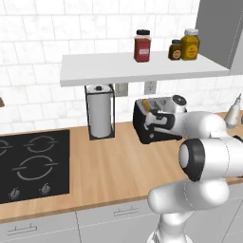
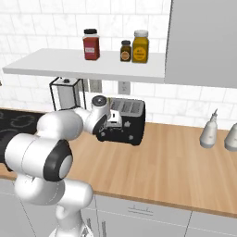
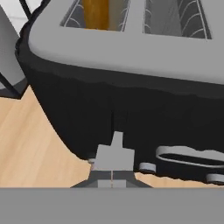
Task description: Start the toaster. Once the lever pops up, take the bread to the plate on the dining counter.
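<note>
The black toaster (image 1: 144,130) (image 2: 130,121) with a slotted grey top stands on the wooden counter under the shelf. In the hand view the toaster (image 3: 131,100) is very close, and the tan bread (image 3: 96,12) sits down in its left slot; the bread (image 1: 146,105) also peeks from the top in the left base view. My gripper (image 3: 112,180) (image 2: 112,124) is shut, low against the toaster's front, its tips right above a small grey lever (image 3: 114,154) and holding nothing. The plate and the dining counter are out of view.
A paper towel holder (image 1: 100,112) stands left of the toaster, and a black hob (image 1: 33,163) lies further left. The white shelf (image 1: 142,69) overhead carries jars (image 1: 142,46). Two pale bottles (image 2: 209,130) stand at the right, under a grey cabinet (image 2: 203,41).
</note>
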Robot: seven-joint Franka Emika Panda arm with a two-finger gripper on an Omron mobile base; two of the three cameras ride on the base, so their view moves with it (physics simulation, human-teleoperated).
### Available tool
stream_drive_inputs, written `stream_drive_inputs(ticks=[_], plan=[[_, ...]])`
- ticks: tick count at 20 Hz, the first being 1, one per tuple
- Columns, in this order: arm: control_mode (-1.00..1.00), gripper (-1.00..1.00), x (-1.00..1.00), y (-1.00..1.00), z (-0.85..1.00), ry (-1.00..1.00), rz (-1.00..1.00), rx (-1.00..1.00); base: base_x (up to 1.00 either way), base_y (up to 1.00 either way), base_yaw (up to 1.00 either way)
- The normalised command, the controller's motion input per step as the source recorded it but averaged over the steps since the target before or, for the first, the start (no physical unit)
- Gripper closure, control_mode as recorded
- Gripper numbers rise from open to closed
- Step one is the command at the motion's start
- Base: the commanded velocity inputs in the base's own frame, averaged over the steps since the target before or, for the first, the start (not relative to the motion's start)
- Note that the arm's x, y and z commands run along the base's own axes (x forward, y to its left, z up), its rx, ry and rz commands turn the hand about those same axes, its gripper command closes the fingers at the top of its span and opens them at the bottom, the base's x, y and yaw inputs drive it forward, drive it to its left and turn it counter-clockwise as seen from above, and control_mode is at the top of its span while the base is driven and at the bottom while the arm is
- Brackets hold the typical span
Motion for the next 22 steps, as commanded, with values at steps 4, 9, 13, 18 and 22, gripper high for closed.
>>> stream_drive_inputs(ticks=[4, 9, 13, 18, 22], plan=[[-1.00, 1.00, 0.00, 0.00, -0.47, 0.00, 0.00, 0.00, 0.00, 0.00, 0.00], [-1.00, 1.00, -0.01, 0.00, -0.52, 0.00, 0.00, 0.00, 0.00, 0.00, 0.00], [-1.00, 1.00, -0.03, 0.00, -0.60, 0.00, 0.00, 0.00, 0.00, 0.00, 0.00], [-1.00, 1.00, -0.07, 0.00, 0.09, 0.00, 0.00, 0.00, 0.00, 0.00, 0.00], [-1.00, 1.00, -0.18, 0.07, 0.99, -0.01, 0.02, -0.01, 0.00, 0.00, 0.00]])
